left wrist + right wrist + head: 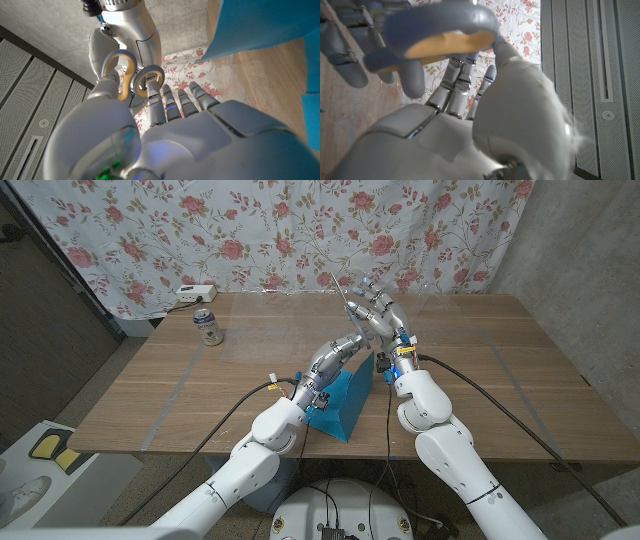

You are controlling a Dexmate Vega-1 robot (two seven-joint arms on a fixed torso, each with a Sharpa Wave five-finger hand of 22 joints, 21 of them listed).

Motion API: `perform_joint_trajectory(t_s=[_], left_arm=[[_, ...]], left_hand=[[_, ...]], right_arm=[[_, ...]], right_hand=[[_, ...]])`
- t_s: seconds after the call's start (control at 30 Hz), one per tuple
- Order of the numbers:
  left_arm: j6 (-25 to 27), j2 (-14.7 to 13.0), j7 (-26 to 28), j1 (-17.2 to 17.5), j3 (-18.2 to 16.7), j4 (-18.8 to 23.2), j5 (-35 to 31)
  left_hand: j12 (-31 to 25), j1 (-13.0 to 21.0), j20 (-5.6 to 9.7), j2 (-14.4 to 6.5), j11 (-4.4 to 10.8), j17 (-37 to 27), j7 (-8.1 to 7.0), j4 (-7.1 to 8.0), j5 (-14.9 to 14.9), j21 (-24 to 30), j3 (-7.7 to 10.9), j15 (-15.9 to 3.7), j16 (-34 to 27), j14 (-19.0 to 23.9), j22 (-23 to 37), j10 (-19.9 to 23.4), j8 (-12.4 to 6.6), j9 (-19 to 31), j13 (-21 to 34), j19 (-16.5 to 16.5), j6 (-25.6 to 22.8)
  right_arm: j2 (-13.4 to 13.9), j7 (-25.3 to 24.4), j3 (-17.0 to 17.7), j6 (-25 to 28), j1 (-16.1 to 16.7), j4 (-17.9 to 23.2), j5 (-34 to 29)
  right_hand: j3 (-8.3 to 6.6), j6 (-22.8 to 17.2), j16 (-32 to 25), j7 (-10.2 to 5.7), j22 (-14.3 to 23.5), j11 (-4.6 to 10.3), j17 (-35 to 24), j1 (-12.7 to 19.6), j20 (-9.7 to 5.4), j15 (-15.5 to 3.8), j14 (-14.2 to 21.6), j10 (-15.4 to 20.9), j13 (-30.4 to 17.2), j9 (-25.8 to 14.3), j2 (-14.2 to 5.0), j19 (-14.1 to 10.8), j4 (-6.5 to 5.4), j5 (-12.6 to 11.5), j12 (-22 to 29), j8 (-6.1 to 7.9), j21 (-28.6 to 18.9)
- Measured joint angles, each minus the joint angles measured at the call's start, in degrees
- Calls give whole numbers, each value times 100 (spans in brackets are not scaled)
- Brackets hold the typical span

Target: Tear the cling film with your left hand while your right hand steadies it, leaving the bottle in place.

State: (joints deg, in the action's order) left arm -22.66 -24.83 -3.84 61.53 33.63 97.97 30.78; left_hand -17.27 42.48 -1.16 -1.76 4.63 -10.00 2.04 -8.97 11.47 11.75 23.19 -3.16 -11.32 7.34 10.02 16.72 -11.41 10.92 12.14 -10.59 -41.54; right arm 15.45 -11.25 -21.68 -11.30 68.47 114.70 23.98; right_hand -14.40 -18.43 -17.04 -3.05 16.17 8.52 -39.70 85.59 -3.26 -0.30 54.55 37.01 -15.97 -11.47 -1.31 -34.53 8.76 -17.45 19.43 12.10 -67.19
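Observation:
The blue cling film box (345,408) stands on the table (500,370) between my arms, and its blue side (260,25) shows in the left wrist view. A clear sheet of cling film (415,295) rises from it, faint against the curtain. My right hand (378,312) is raised above the box with its fingers curled (445,35), gripping the film. My left hand (335,358) sits just below it, over the box top. Its fingers (175,102) reach out straight, and the scissors' handle loops are at its thumb and finger. The can-shaped bottle (207,327) stands far off at the back left.
A white power strip (195,292) lies at the table's back edge by the floral curtain (300,230). Bare wood spreads on both sides of the box. A cable trails off the right side of the table (520,425).

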Motion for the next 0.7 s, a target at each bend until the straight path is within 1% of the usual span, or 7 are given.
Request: perform_joint_trajectory(t_s=[0.07,0.13,0.23,0.33,0.43,0.6,0.7], left_arm=[[-10,7,9,5,0,-5,0],[-16,14,18,9,0,-9,-1],[-24,20,26,11,0,-13,-3],[-28,29,37,14,0,-16,-7],[-28,29,49,14,0,-16,-10],[-28,35,69,20,-1,-16,-13],[-29,35,87,20,-1,-16,-17]], left_hand=[[-13,6,-17,-6,42,0,0,-1,0,0,-1,-23,-36,78,0,42,0,0,0,-17,0],[-13,6,14,-6,32,0,0,-24,0,0,-24,-63,-44,118,0,93,0,0,27,-47,0],[-24,8,14,-8,49,-9,0,-11,0,0,-37,-62,-56,180,0,110,0,0,49,-47,0],[-58,36,13,-36,101,-41,-21,-2,0,0,-46,-63,-95,240,0,163,0,0,101,-46,-21],[-102,-2,-40,-75,167,-78,-21,22,0,-33,-70,-63,-120,301,0,200,0,0,158,7,-22],[-145,-32,-93,-149,175,-128,-54,46,0,-42,-93,-63,-141,301,0,190,0,1,249,60,-51],[-146,-37,-132,-159,234,-157,-96,46,0,-42,-93,-61,-141,298,-1,123,13,1,322,100,-8]], right_arm=[[0,-24,8,-8,1,-1,-10],[1,-48,18,-18,2,-1,-18],[5,-64,22,-23,2,-2,-21],[13,-69,24,-27,2,-5,-18],[19,-69,24,-27,-1,-12,-18],[20,-61,11,-28,-9,-27,11],[13,-61,-9,-28,-9,-32,11]], right_hand=[[0,0,1,0,-15,0,2,0,0,-2,9,0,0,0,0,0,0,0,0,0,-21],[0,0,5,0,-22,0,4,1,-20,0,13,0,0,0,-1,22,0,0,0,0,-22],[0,0,6,0,-23,0,5,5,-2,0,13,0,0,0,-5,62,0,1,0,0,-22],[1,0,7,0,-23,0,4,8,-2,-1,14,0,0,0,-8,62,0,1,0,0,-22],[1,0,8,0,-49,0,4,8,-2,-1,15,0,0,0,-8,62,0,1,0,0,-43],[1,1,24,0,-49,0,1,8,-1,8,26,0,0,0,-8,61,0,5,0,0,-67],[1,1,21,0,-66,0,0,7,-1,8,26,0,0,0,-7,61,0,-3,0,0,-67]])
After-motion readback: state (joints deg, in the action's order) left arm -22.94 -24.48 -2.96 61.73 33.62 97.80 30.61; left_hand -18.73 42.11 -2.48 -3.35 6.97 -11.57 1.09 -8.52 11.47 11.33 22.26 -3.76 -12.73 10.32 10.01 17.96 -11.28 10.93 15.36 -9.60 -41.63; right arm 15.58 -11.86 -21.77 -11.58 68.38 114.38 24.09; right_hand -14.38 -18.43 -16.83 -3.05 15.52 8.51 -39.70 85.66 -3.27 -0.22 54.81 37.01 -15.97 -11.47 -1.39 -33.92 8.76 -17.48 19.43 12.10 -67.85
